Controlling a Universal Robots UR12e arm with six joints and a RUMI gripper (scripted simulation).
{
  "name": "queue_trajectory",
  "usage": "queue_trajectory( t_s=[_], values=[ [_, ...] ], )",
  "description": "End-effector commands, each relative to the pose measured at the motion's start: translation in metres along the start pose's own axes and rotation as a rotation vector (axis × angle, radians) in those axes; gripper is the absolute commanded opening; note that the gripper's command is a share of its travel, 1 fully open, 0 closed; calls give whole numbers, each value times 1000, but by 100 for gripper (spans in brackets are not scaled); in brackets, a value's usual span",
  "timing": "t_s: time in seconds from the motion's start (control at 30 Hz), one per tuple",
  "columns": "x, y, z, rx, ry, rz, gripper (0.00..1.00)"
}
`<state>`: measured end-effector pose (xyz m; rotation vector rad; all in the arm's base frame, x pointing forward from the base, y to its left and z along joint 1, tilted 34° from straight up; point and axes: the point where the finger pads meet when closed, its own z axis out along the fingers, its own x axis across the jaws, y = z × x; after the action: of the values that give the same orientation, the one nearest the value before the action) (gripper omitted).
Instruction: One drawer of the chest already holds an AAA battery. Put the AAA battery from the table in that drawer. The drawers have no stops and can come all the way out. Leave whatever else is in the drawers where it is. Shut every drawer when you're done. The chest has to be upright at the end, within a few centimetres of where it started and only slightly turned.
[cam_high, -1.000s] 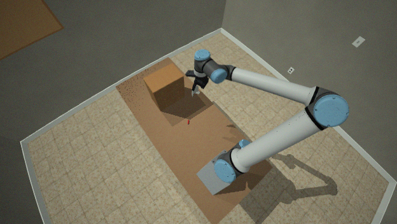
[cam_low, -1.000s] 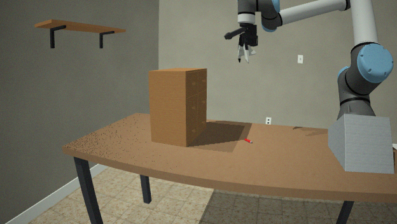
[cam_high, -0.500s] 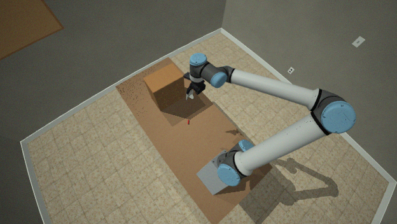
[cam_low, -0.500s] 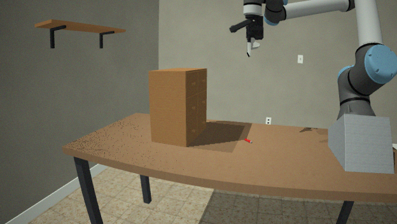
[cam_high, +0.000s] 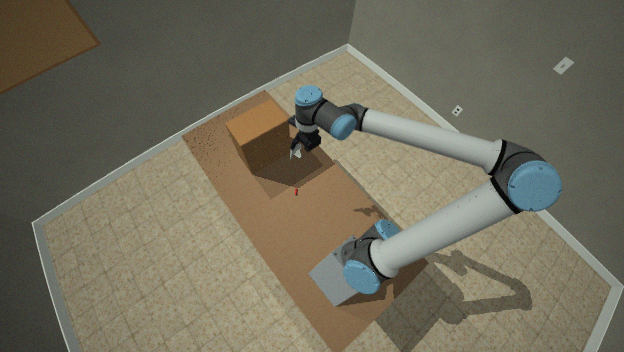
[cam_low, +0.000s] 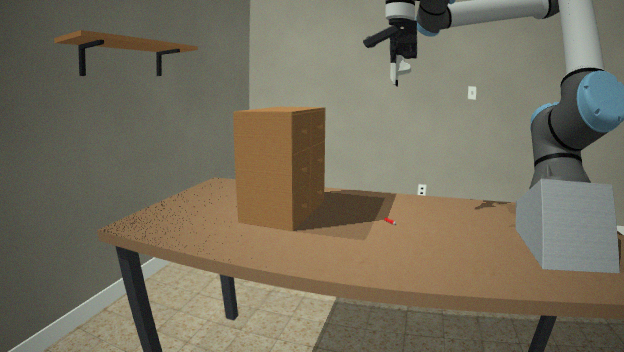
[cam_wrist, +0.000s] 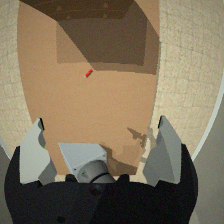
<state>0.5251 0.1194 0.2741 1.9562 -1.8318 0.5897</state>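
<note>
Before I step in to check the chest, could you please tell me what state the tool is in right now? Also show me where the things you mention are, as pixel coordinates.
Tool (cam_high: 296, 154) (cam_low: 398, 81) (cam_wrist: 100, 118): open, holding nothing, up above the table (cam_high: 300, 225) (cam_low: 440, 240) (cam_wrist: 65, 105).

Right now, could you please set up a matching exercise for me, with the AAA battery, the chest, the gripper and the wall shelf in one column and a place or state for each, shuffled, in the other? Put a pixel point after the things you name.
Things:
1. AAA battery (cam_high: 296, 191) (cam_low: 390, 221) (cam_wrist: 88, 73)
2. Chest (cam_high: 260, 122) (cam_low: 265, 170)
3. Gripper (cam_high: 295, 153) (cam_low: 397, 80) (cam_wrist: 100, 118)
4. Wall shelf (cam_low: 125, 42)

Places or states:
A. Open, raised above the table
B. Lying on the table, red for most of its length
C. Mounted on two dark brackets
D. Standing upright with its drawers shut

Right pairs: 1-B, 2-D, 3-A, 4-C
</note>
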Motion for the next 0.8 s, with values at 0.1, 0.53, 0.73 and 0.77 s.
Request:
queue_trajectory(
  t_s=[0.1, 0.53, 0.73, 0.77],
  values=[
    [0, 0, -1, 1, 0, 2, 100],
    [0, -1, 0, 1, 0, 21, 100],
    [0, -2, 2, 1, 0, 47, 100],
    [1, -2, 2, 1, 0, 56, 100]
  ],
)
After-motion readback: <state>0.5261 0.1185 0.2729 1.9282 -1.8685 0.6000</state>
